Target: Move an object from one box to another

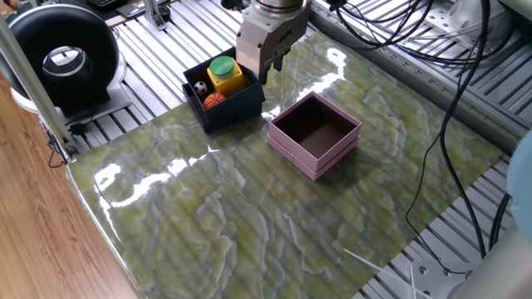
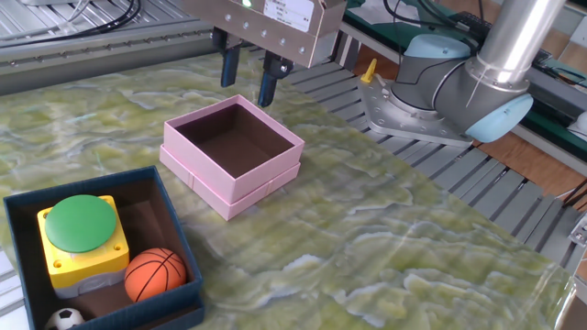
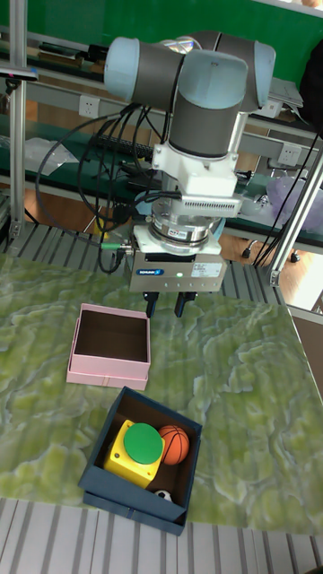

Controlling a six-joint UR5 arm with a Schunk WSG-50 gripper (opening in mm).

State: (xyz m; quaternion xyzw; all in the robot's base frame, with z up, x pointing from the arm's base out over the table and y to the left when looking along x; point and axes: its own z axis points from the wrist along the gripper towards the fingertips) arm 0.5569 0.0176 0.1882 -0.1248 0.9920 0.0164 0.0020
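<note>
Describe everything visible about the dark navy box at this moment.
The navy box is small, square and open-topped, with a brownish floor, and looks like cardboard. It sits flat on the green marbled table, apart from the pink box. Inside it are a yellow block with a green button, a small basketball and a tiny soccer ball. The gripper is not touching it.

Two fixed views look down across the table [image 1: 249, 216] from neighbouring corners; the tall view faces the arm head-on.

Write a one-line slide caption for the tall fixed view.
Open gripper hovers empty above the table; navy box holds a yellow button block, basketball and small ball; pink box is empty.
</note>
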